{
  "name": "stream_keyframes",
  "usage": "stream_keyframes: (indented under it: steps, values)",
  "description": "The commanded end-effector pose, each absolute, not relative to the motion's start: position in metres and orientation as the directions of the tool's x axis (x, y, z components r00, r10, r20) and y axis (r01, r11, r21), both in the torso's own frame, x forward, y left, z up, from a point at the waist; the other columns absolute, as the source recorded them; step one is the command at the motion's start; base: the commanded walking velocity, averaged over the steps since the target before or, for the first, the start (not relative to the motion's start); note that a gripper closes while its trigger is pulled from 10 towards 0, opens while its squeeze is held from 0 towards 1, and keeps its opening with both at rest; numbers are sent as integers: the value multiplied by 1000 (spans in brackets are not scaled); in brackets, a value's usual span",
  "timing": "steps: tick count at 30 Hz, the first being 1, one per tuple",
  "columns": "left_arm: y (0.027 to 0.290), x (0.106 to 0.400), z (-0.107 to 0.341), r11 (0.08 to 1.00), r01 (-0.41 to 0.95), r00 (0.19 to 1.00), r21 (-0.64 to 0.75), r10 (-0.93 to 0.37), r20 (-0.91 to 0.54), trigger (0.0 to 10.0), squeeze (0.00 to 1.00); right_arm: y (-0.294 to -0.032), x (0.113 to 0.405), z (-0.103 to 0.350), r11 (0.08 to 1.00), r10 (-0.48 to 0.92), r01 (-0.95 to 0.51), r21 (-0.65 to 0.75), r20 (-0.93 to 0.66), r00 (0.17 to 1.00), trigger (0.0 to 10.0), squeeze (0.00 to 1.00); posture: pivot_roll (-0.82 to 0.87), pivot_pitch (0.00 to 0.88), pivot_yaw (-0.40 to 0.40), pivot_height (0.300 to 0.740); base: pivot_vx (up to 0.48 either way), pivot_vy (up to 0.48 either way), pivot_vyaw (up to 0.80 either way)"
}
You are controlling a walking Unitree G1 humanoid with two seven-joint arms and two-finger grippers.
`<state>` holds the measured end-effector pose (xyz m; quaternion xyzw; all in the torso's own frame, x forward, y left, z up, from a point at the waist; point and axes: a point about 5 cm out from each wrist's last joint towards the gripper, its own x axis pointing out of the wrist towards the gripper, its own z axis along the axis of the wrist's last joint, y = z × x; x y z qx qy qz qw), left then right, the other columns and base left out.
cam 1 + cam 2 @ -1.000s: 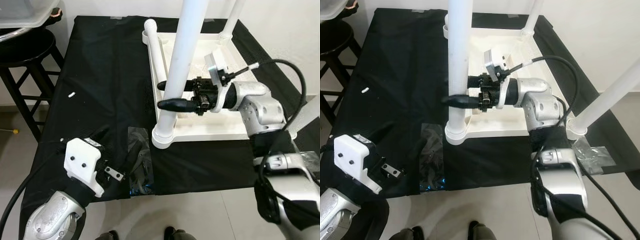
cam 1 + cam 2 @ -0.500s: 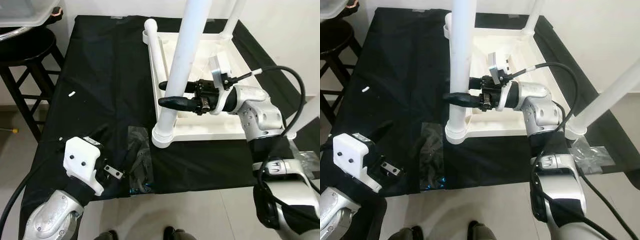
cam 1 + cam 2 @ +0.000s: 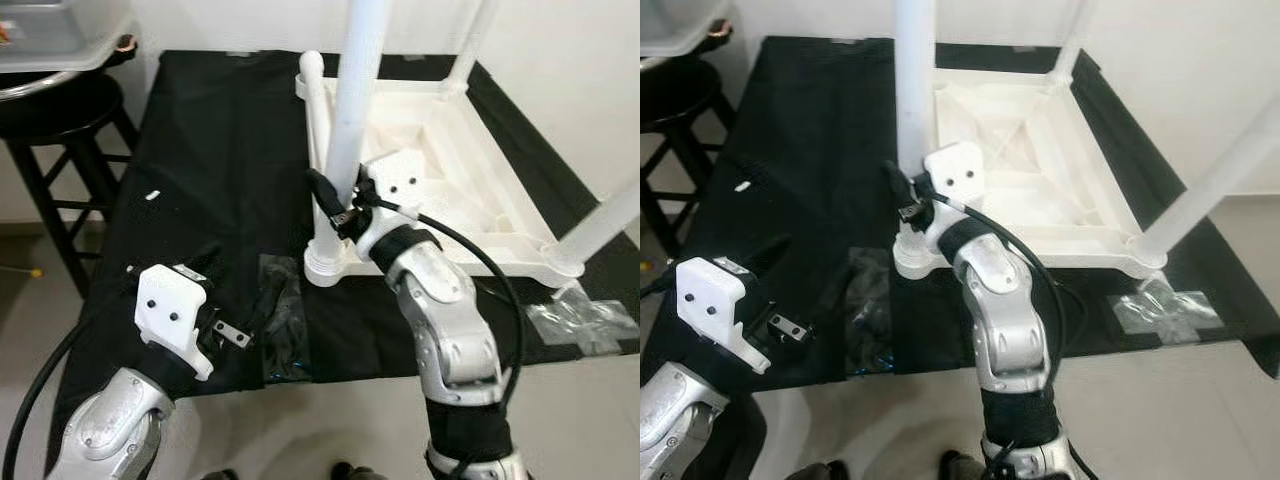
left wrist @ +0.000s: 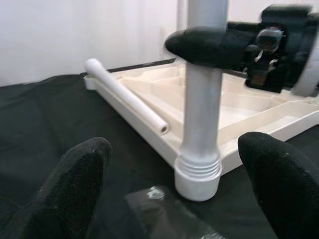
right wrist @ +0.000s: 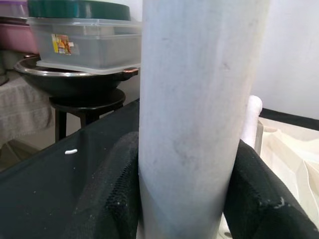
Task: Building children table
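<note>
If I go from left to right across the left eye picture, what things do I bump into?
Black stool → left end effector → upright white table leg, gripped by the right end effector → upside-down white tabletop → clear plastic bag.

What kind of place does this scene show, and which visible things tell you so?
Probably a home room used as an assembly spot: tiled floor, a black stool holding storage containers, and an upturned white table on a black cloth.

Right arm bent up from below, wrist forward, right gripper (image 3: 330, 200) with both black fingers (image 5: 107, 199) pressed against opposite sides of a white table leg (image 5: 197, 114). Left arm low at left, left gripper (image 4: 174, 184) fingers spread wide, holding nothing.
</note>
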<state>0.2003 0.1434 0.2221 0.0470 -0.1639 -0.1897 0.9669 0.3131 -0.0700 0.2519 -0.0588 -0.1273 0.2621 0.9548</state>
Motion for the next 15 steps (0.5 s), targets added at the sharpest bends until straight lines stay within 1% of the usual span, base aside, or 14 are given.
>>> stream_keyframes:
  steps: [1,2,6,7,9,10,12,13,14,15]
  values:
    - [143,200,219,926,348,880,148,-377,289,10000,0,-76,321,224,844,527,-513,-153,65,847,10000,976,-14,242,-119,740,0,0,0]
    - [143,199,219,925,349,880,147,-378,289,10000,0,-79,324,227,827,555,-540,-156,77,828,10000,1000,-13,243,-119,740,0,0,0]
    - [143,199,219,925,350,879,146,-379,289,10000,0,-85,332,234,807,587,-571,-151,102,803,10000,1000,-11,245,-120,740,0,0,0]
    - [142,198,219,925,351,879,146,-379,289,10000,0,-89,338,241,782,621,-604,-156,116,775,10000,1000,-8,246,-122,740,0,0,0]
    - [142,197,219,925,351,879,145,-379,290,10000,0,-97,346,257,694,720,-693,-197,144,679,10000,1000,5,251,-126,740,0,0,0]
    - [141,197,219,925,351,879,145,-378,290,10000,0,-99,348,262,662,749,-719,-213,148,646,10000,1000,5,251,-126,740,0,0,0]
    - [142,196,219,926,350,880,144,-377,289,10000,0,-99,348,271,558,829,-790,-255,137,542,10000,1000,8,251,-126,740,0,0,0]
    - [142,195,219,926,350,880,144,-377,288,10000,0,-99,346,274,469,883,-839,-277,112,456,10000,545,14,254,-124,740,0,0,0]
    - [142,195,219,926,350,880,144,-377,288,10000,0,-99,346,274,469,883,-839,-277,112,456,10000,545,14,254,-124,740,0,0,0]
    - [141,195,219,926,350,880,143,-377,287,10000,0,-100,345,276,376,925,-874,-308,75,372,10000,0,28,256,-126,740,0,0,0]
